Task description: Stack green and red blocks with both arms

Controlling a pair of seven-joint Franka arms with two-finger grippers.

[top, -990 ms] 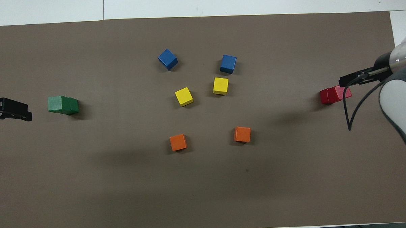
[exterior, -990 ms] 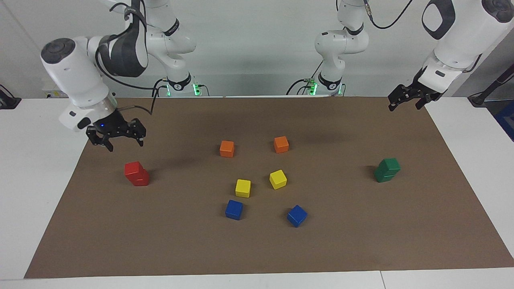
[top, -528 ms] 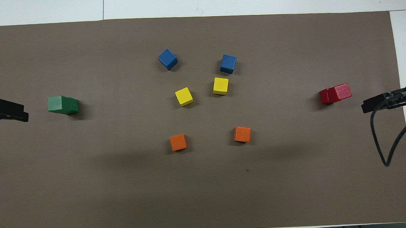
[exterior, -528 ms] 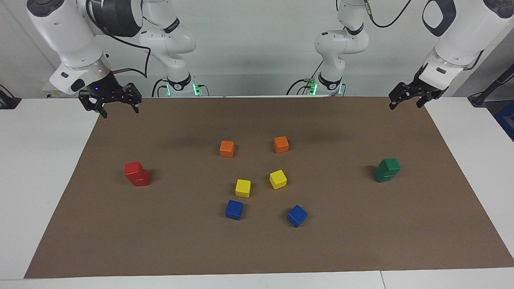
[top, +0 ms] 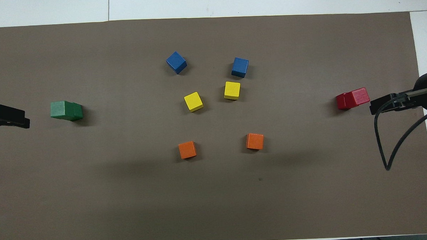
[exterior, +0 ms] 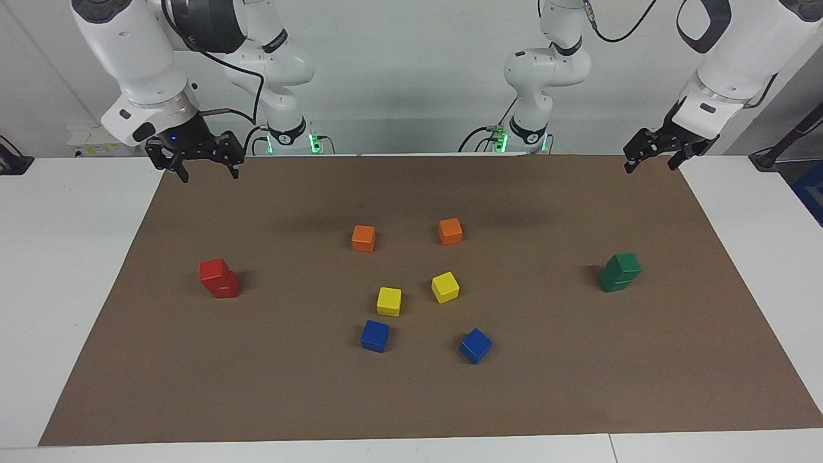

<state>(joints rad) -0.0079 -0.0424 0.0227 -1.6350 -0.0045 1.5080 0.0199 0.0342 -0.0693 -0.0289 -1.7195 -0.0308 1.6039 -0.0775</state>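
Two red blocks [exterior: 218, 278] stand stacked, the upper one slightly twisted, toward the right arm's end of the brown mat; they also show in the overhead view [top: 352, 98]. Two green blocks [exterior: 620, 272] stand stacked toward the left arm's end, also seen in the overhead view [top: 65, 110]. My right gripper [exterior: 210, 173] is open and empty, raised over the mat's corner near its base, apart from the red stack; it shows in the overhead view [top: 388, 104]. My left gripper [exterior: 648, 168] is open and empty, raised over the mat's other corner near the robots [top: 9, 117].
In the middle of the brown mat [exterior: 578, 386] lie two orange cubes [exterior: 363, 238] [exterior: 450, 231], two yellow cubes [exterior: 389, 301] [exterior: 445, 287] and two blue cubes [exterior: 375, 335] [exterior: 476, 345]. A black cable [top: 387, 156] hangs from the right arm.
My right gripper rose from just above the red stack and drew back toward the robots, then shifted slightly inward. The left gripper barely moved. The stacks stayed put.
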